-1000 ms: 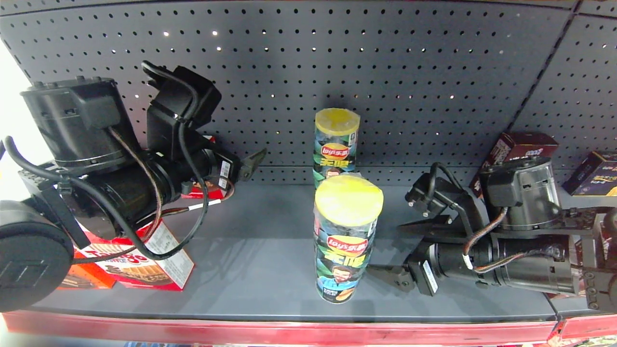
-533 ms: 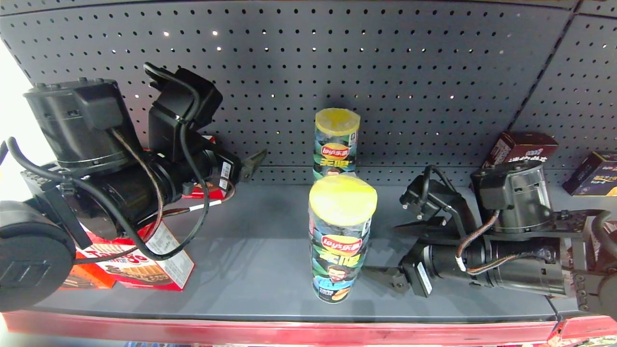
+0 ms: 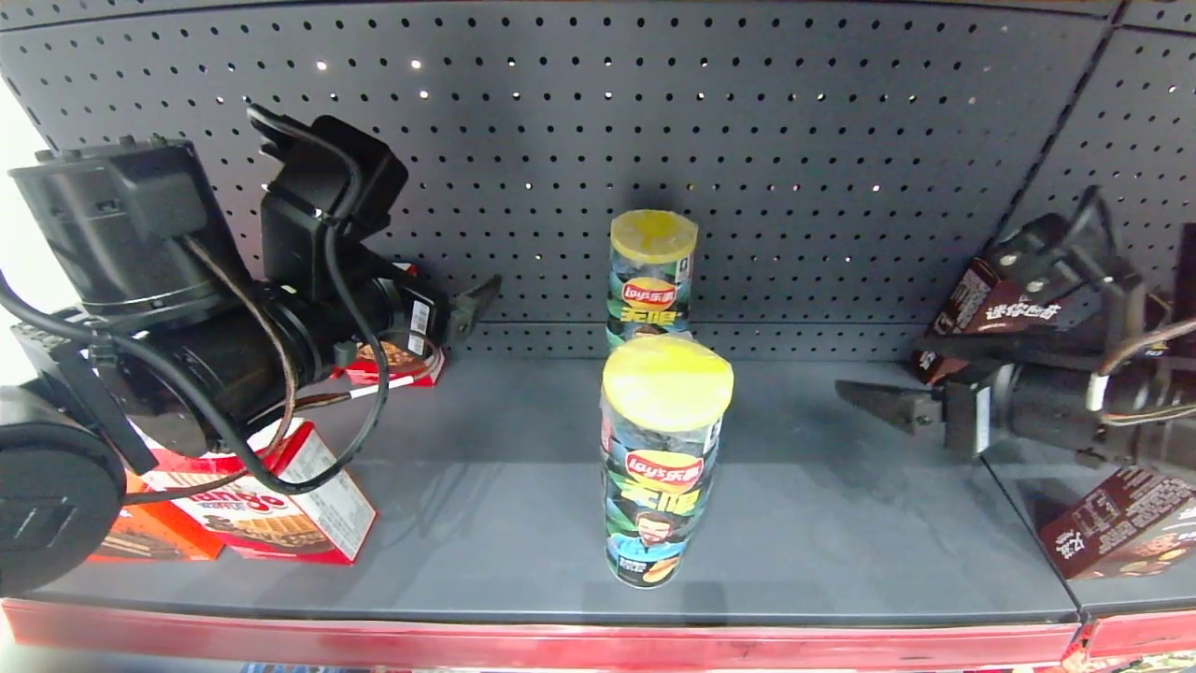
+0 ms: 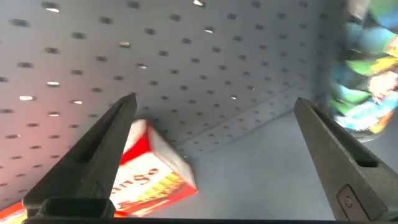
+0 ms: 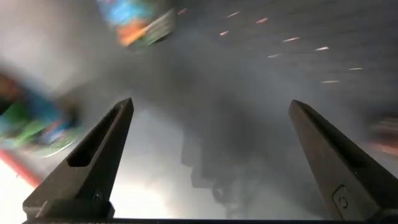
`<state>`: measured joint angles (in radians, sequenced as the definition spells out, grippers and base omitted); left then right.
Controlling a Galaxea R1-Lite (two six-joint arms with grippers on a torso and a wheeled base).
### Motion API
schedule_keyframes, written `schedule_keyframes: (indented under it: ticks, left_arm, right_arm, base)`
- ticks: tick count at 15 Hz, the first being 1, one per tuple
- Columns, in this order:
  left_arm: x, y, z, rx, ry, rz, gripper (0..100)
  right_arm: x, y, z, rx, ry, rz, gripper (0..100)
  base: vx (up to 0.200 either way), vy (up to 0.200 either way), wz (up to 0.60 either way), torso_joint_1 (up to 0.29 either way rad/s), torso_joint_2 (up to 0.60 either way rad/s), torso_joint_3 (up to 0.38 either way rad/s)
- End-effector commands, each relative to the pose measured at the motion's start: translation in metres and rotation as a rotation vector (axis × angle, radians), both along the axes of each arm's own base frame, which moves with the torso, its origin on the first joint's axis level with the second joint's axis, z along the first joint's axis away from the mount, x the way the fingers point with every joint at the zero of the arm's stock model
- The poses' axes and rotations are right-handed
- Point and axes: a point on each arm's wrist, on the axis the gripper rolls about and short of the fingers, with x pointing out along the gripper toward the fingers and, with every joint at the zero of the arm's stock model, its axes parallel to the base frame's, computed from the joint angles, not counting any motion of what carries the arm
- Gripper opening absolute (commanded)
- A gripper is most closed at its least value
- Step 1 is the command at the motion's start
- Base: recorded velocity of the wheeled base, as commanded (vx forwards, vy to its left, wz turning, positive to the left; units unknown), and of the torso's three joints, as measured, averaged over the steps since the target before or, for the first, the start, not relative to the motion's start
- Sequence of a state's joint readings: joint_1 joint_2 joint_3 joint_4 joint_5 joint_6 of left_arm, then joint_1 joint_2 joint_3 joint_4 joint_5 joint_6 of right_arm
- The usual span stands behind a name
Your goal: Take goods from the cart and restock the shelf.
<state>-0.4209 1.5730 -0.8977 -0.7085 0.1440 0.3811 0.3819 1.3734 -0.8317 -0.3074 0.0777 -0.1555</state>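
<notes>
Two chip cans with yellow lids stand upright in a row on the grey shelf (image 3: 486, 505): the back can (image 3: 653, 280) against the pegboard and the front can (image 3: 663, 458) nearer the red edge. My right gripper (image 3: 878, 371) is open, well to the right of the front can and apart from it. In the right wrist view the right gripper (image 5: 211, 104) is empty, with blurred cans (image 5: 137, 18) beyond. My left gripper (image 3: 467, 313) hovers left of the back can; it (image 4: 216, 102) is open and empty, with a can (image 4: 367, 81) at the side.
Red snack boxes (image 3: 280, 505) lie under my left arm, and another red box (image 4: 155, 171) leans on the pegboard. Dark brown boxes (image 3: 990, 299) stand on the right, and one (image 3: 1117, 523) lies near the front. Bare shelf lies either side of the cans.
My right gripper has drawn back to the right, away from the front can, which now stands alone after a slight shift left. The left arm has moved a little to the left.
</notes>
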Motion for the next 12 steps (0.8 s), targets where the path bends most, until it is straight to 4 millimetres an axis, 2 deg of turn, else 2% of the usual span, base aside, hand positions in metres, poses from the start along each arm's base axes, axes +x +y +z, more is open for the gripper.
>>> schedule_keyframes:
  ticks: [1, 2, 3, 5, 6, 8, 9, 11, 12]
  left_arm:
    - [-0.016, 0.011, 0.02, -0.029, -0.064, 0.013, 100]
    - [-0.027, 0.018, 0.03, -0.044, -0.099, 0.024, 100]
    - [-0.039, 0.024, 0.038, -0.056, -0.13, 0.028, 100]
    - [-0.063, 0.034, 0.052, -0.079, -0.19, 0.032, 100]
    - [-0.079, 0.04, 0.055, -0.089, -0.212, 0.033, 100]
    - [-0.111, 0.056, 0.05, -0.085, -0.2, 0.053, 100]
    - [-0.137, 0.067, 0.045, -0.073, -0.174, 0.062, 100]
    - [-0.173, 0.082, 0.041, -0.065, -0.149, 0.082, 100]
    - [-0.209, 0.097, 0.035, -0.062, -0.132, 0.116, 100]
  right_arm:
    - [-0.051, -0.053, 0.032, 0.056, -0.18, -0.18, 100]
    - [-0.08, -0.07, 0.032, 0.066, -0.235, -0.258, 100]
    - [-0.1, -0.076, 0.029, 0.07, -0.269, -0.297, 100]
    - [-0.128, -0.082, 0.024, 0.076, -0.328, -0.337, 100]
    - [-0.135, -0.083, 0.025, 0.079, -0.348, -0.343, 100]
    - [-0.157, -0.084, 0.015, 0.069, -0.393, -0.353, 100]
    - [-0.168, -0.085, 0.01, 0.07, -0.414, -0.359, 100]
    - [-0.178, -0.085, 0.002, 0.072, -0.43, -0.365, 100]
    - [-0.186, -0.085, -0.007, 0.075, -0.439, -0.369, 100]
  base:
    - [0.0, 0.0, 0.0, 0.0, 0.0, 0.0]
    - [0.0, 0.0, 0.0, 0.0, 0.0, 0.0]
    - [0.0, 0.0, 0.0, 0.0, 0.0, 0.0]
    - [0.0, 0.0, 0.0, 0.0, 0.0, 0.0]
    - [0.0, 0.0, 0.0, 0.0, 0.0, 0.0]
    - [0.0, 0.0, 0.0, 0.0, 0.0, 0.0]
    - [0.0, 0.0, 0.0, 0.0, 0.0, 0.0]
    - [0.0, 0.0, 0.0, 0.0, 0.0, 0.0]
    - [0.0, 0.0, 0.0, 0.0, 0.0, 0.0]
